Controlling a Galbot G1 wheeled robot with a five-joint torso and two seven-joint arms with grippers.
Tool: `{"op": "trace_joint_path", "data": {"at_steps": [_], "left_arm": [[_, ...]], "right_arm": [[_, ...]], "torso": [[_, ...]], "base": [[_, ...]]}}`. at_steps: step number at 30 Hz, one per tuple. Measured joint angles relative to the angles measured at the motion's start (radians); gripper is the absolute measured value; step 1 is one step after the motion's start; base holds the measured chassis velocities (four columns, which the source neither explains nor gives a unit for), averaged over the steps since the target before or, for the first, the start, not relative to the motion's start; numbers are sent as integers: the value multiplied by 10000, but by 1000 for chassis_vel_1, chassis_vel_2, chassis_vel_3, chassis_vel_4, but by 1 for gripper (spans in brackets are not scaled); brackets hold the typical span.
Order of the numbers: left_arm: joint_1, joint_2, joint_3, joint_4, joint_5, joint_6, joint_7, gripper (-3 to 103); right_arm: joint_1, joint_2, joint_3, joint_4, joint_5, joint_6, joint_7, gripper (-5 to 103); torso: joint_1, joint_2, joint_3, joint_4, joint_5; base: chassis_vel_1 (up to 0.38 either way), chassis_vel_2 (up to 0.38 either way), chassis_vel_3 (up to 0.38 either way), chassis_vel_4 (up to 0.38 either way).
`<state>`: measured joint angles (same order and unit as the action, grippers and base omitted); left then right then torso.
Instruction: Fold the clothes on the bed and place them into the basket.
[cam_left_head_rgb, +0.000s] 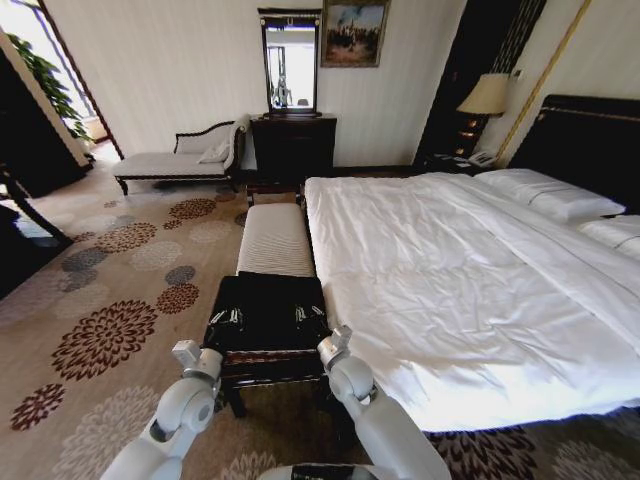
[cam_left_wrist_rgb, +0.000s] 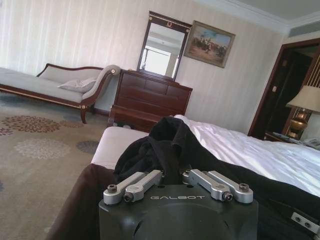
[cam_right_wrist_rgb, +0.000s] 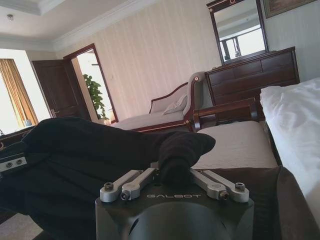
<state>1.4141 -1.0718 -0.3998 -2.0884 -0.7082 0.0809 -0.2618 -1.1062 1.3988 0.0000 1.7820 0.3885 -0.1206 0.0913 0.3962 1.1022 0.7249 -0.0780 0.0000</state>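
Gripped in both pincers at once: the black short-sleeved T-shirt (cam_left_head_rgb: 266, 305), bunched dark cloth spread over the shallow square basket of brown woven wicker with black lining (cam_left_head_rgb: 262, 362), itself at the near end of the long white-cushioned bench (cam_left_head_rgb: 275, 240), just beside the foot of the very large bed with white duvet (cam_left_head_rgb: 450, 290). Left gripper (cam_left_head_rgb: 228, 318) clenched on a pinch of the cloth at the shirt's left side, the fabric rising in a dark hump (cam_left_wrist_rgb: 167, 147) right between the metal fingers (cam_left_wrist_rgb: 137, 184). Right gripper (cam_left_head_rgb: 310, 315) likewise clamped on a rolled fold (cam_right_wrist_rgb: 181, 152) at the right side. Long axis of the garment judged to run across, from one pincer to the other, each arm equally near its own end. Basket directly below the held cloth, so the deciding relation probably straight down, not sideways. Bed bare of clothing.
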Motion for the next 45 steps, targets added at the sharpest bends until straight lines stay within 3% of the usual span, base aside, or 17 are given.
{"op": "trace_joint_path", "data": {"at_steps": [8, 17, 28, 30, 32, 33, 35, 36, 38, 39, 41, 42, 44, 45], "left_arm": [[-302, -73, 226, 444, -307, 53, 73, 7], [-1563, -183, 1093, 1493, -378, 53, 109, 7], [-1739, -140, 1070, 1863, -353, 21, 87, 7], [-1794, -154, 1078, 1900, -331, 32, -2, 7], [-1858, -173, 1101, 1913, -345, 133, -141, 4], [-1869, -175, 1101, 1913, -348, 179, -171, 8], [-1881, -180, 1101, 1918, -346, 304, -227, 19], [-1881, -180, 1101, 1918, -346, 304, -227, 19], [-1892, -200, 1100, 1948, -342, 397, -304, 30], [-1899, -207, 1100, 1967, -332, 428, -327, 30], [-1903, -209, 1099, 2003, -249, 474, -348, 41], [-1903, -209, 1099, 2003, -249, 474, -348, 41], [-1904, -208, 1098, 2030, -60, 479, -374, 46], [-1902, -208, 1100, 2033, -31, 515, -428, 57]], "right_arm": [[63, 141, 104, -319, 96, -60, 155, 7], [905, 28, 308, -1285, 389, -35, 246, 7], [1286, 1, 96, -1770, 425, -38, 211, 4], [1320, 1, 70, -1811, 424, -58, 197, 8], [1365, 13, 45, -1873, 419, -85, 194, 19], [1369, 12, 37, -1882, 424, -99, 196, 19], [1371, -7, 12, -1888, 497, -137, 201, 29], [1371, -7, 12, -1888, 497, -137, 201, 29], [1370, -97, -1, -1890, 563, -158, 204, 40], [1369, -125, 0, -1890, 584, -160, 204, 46], [1369, -147, 16, -1890, 622, -163, 202, 51], [1369, -147, 16, -1890, 622, -163, 202, 51], [1369, -151, 35, -1880, 644, -165, 200, 62], [1360, -151, 45, -1865, 654, -167, 197, 68]], "torso": [[0, 1, -2, 7, -3], [1, -1, 0, -4, 2], [-1, -1, -1, 1, -1], [-1, -1, -1, -1, 0], [0, 0, -1, 0, 0], [0, 0, -1, 0, -1], [0, 0, -1, 1, 0], [0, 0, -1, 1, 0], [-2, 0, -1, 1, -1], [-1, 0, -2, 0, 0], [0, 0, -1, 0, 0], [0, 0, -1, 0, 0], [0, 0, -1, 0, 0], [0, 0, -1, 1, 0]], "base": [[77, 61, -72, -65], [-5, -6, 0, -1], [0, 0, 0, 0], [0, 0, 0, 0], [0, 0, 0, 0], [0, 0, 0, 0], [0, 0, 0, 0], [0, 0, 0, 0], [0, 0, 0, 0], [0, 0, 0, 0], [0, 0, 0, 0], [0, 0, 0, 0], [0, 0, 0, 0], [0, 0, 0, 0]]}}
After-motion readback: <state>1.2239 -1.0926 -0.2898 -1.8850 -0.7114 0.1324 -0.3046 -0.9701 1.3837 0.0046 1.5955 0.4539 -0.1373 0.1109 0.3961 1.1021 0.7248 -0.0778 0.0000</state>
